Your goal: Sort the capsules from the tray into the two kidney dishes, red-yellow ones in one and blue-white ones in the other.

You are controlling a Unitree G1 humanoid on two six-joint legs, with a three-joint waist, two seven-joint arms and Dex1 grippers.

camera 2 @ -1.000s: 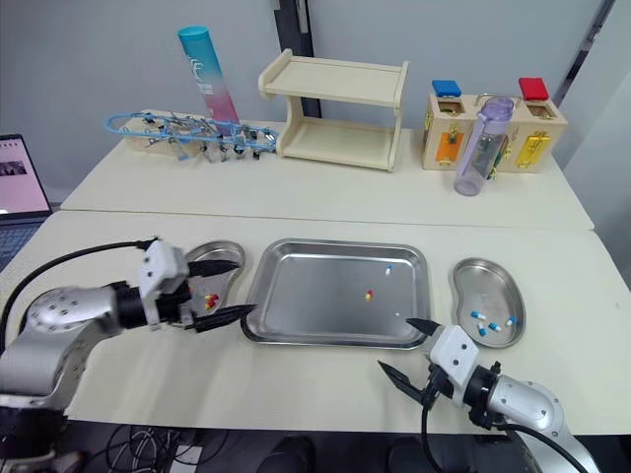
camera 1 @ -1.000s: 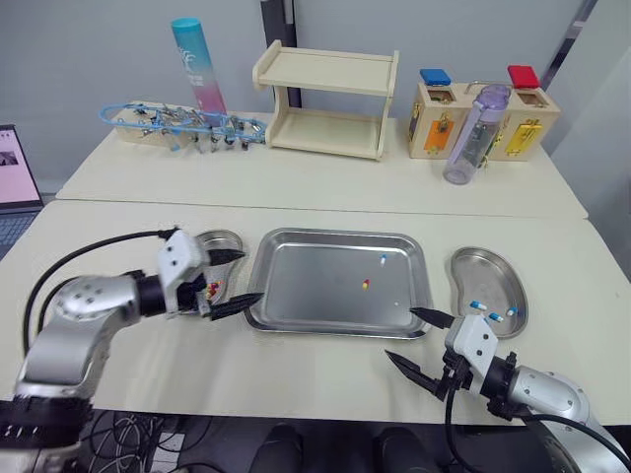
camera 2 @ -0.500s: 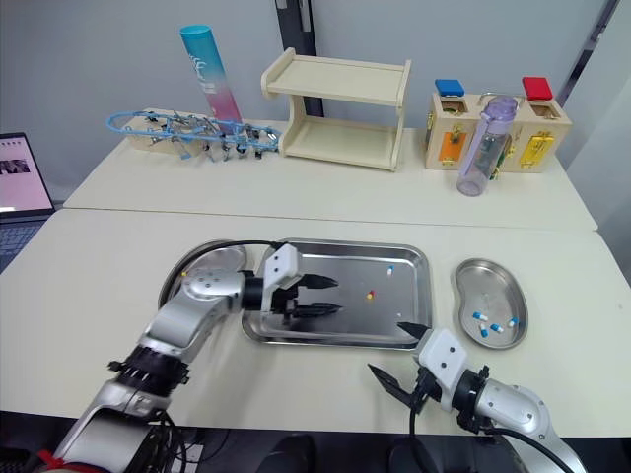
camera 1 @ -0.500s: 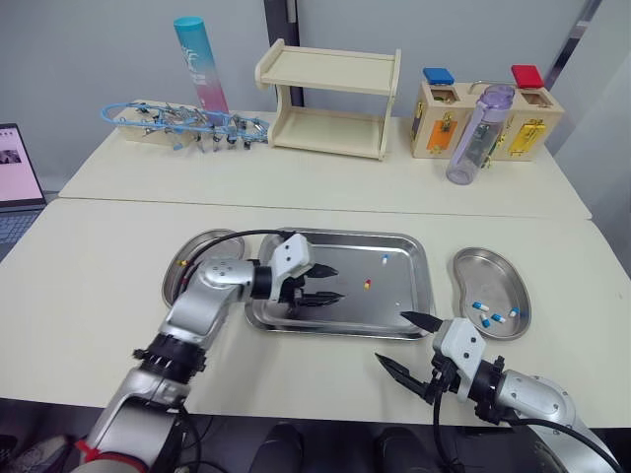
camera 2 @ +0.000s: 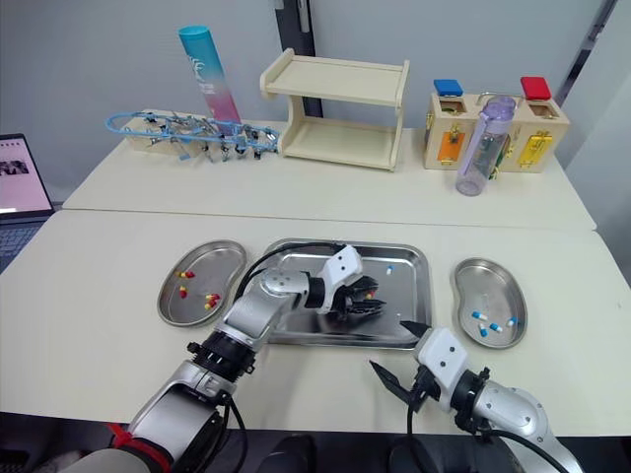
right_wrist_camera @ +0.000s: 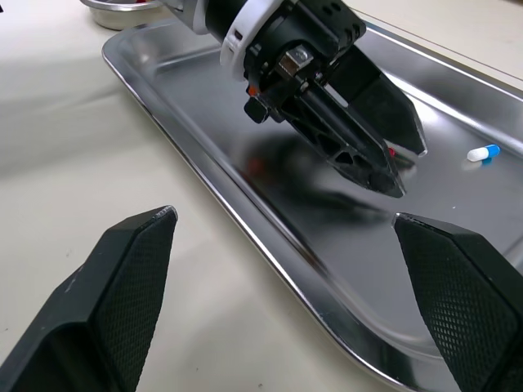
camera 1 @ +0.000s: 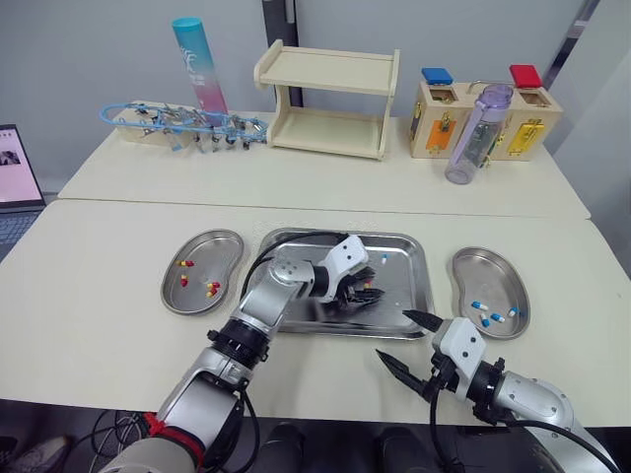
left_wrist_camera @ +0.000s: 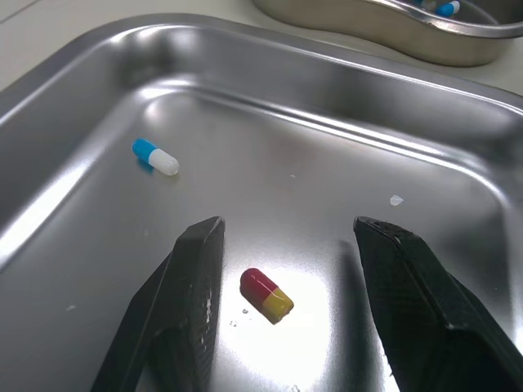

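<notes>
Red-yellow capsule [left_wrist_camera: 266, 295]: left tool [left_wrist_camera: 290, 225] has reached the tray [left_wrist_camera: 343, 98], spread apart around it.

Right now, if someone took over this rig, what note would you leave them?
Left gripper: open, low in the tray, fingers either side of a red-yellow capsule, not gripped.
Right gripper: open, empty, off the tray's front right corner.
Done: left dish holds red-yellow capsules, right dish holds blue-white capsules.
Left: that red-yellow capsule and one blue-white capsule lie in the tray.
</notes>
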